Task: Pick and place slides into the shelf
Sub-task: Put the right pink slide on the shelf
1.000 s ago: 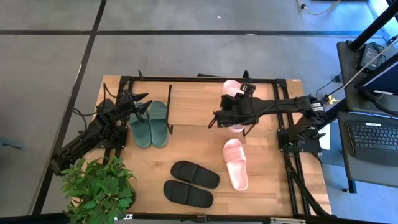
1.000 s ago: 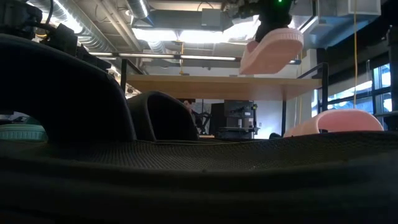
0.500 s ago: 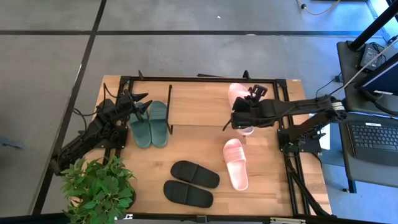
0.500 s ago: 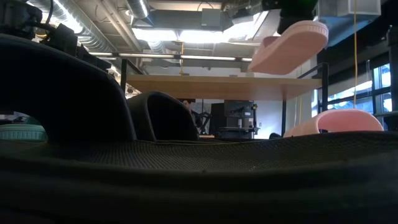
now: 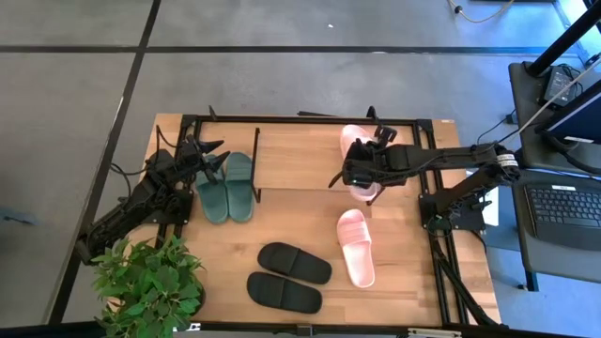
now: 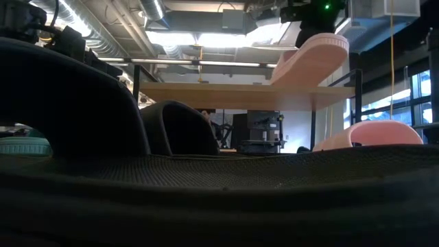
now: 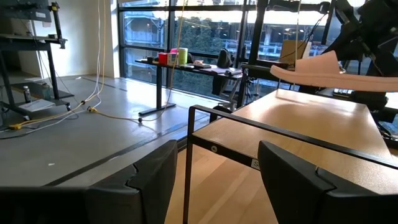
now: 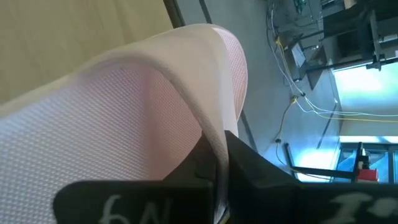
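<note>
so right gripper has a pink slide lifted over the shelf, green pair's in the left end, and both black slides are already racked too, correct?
Not quite. The black slides are not racked: the high view shows both lying on the table in front of the shelf. The right gripper holds a pink slide up over the shelf, but the green pair sits on the table, just left of the shelf.
</note>
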Tool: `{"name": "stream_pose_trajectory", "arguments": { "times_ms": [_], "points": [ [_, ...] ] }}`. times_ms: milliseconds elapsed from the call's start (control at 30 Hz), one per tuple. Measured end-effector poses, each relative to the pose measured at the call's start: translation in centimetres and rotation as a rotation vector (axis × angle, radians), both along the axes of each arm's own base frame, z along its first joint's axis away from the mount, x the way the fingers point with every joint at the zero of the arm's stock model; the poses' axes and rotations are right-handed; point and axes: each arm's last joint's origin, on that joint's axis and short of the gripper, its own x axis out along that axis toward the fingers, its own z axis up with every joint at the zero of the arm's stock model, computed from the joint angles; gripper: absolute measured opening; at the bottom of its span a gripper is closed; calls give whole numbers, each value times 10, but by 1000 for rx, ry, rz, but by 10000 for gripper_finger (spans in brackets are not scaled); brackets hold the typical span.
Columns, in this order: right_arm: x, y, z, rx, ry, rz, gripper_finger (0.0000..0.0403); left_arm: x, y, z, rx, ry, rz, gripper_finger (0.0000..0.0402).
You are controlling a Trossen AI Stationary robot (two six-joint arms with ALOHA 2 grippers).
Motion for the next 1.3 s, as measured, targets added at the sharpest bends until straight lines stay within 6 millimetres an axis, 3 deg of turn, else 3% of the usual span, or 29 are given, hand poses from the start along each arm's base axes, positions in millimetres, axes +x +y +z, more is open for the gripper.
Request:
{"name": "stream_pose_trajectory", "arguments": {
  "times_ms": [267,600,933,1300],
  "points": [
    [-4,0,-1,4,29,-19,12,0,0,0,0,0,0,216],
    [-9,0,-29,-7,90,-21,12,0,0,0,0,0,0,216],
    [-11,-10,-34,-8,87,-73,12,0,0,0,0,0,0,216],
    [-10,-12,-34,-13,148,-24,59,0,0,0,6,4,0,216]
  ]
}}
